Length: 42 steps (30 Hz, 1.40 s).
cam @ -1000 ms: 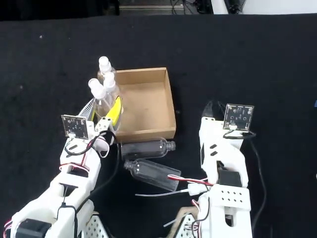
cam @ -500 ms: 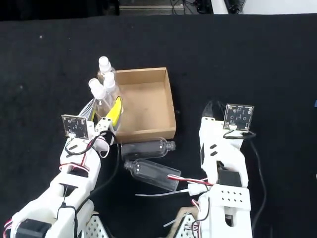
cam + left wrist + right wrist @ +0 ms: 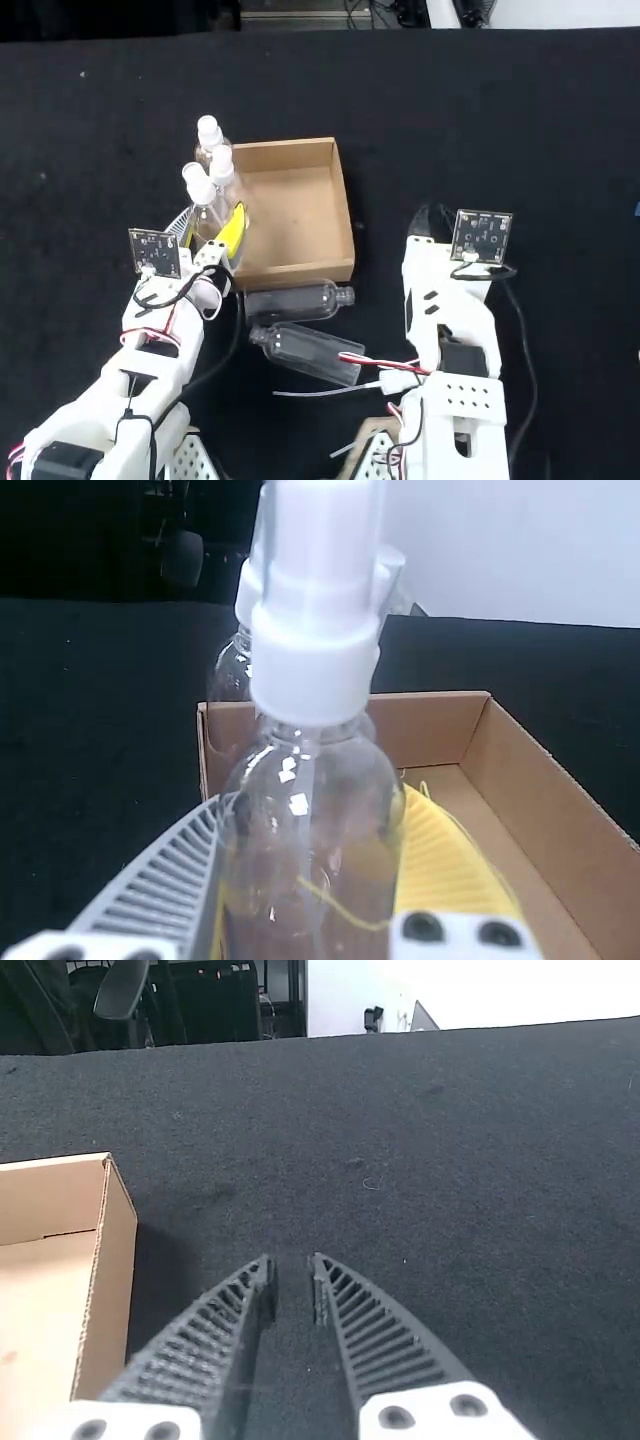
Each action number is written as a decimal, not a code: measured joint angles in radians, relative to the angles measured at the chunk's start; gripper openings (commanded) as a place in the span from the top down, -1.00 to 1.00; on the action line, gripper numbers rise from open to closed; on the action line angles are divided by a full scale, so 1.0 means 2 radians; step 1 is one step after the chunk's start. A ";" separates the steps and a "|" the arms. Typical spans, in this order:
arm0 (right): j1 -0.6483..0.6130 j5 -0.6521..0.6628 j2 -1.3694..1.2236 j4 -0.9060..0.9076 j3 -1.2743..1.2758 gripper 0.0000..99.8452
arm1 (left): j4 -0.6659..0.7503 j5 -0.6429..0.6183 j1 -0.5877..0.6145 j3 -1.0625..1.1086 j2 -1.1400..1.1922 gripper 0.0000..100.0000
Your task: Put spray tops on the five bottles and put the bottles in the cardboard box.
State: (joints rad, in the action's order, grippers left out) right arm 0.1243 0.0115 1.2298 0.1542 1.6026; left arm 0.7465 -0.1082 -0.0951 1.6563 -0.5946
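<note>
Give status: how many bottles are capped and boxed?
Done: three bottles wear spray tops. The two capped bottles stand at the cardboard box's left wall; I cannot tell whether they are inside or outside it.
In hand: the left gripper holds the third capped bottle in its jaws there.
Left: the two uncapped bottles lie on the table before the box, needing tops and boxing. The right gripper is empty.

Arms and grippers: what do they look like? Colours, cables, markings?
Left arm and right arm: white shells, each with a small square board at the wrist and red, white and black cables. Left gripper: one grey ribbed finger, one yellow. Right gripper: two dark grey ribbed fingers.
</note>
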 measured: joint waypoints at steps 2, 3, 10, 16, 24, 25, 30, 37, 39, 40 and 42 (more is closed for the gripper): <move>0.000 0.000 0.000 0.000 0.000 0.89 | 0.000 0.000 0.000 0.000 0.000 0.88; 0.000 0.000 0.000 0.000 0.000 0.89 | 0.000 0.000 0.000 0.000 0.000 0.88; 0.000 0.000 0.000 0.000 0.000 0.89 | 0.000 0.000 0.000 0.000 0.000 0.88; 0.000 0.000 0.000 0.000 0.000 0.89 | 0.000 0.000 0.000 0.000 0.000 0.75; 0.000 0.000 0.000 0.000 0.000 0.89 | 0.000 0.000 0.002 0.000 0.000 0.58; 0.000 0.000 0.000 0.000 0.000 0.89 | -0.001 0.000 0.002 0.000 0.000 0.58; 0.000 0.000 0.000 0.000 0.000 0.89 | -0.001 0.000 0.002 0.000 0.000 0.57; 0.000 0.000 0.000 0.000 0.000 0.89 | -0.001 0.000 0.002 0.000 0.000 0.57; 0.000 0.000 0.000 0.000 0.000 0.89 | -0.003 0.000 0.002 0.000 0.000 0.57; 0.000 0.000 0.000 0.000 0.000 0.89 | -0.003 0.000 0.002 0.000 0.000 0.57; 0.000 0.000 0.000 0.000 0.000 0.89 | -0.003 0.000 0.002 0.000 0.000 0.57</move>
State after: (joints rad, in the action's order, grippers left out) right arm 0.1243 0.0115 1.2298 0.1542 1.6026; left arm 0.7403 -0.1082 -0.0921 1.6563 -0.5946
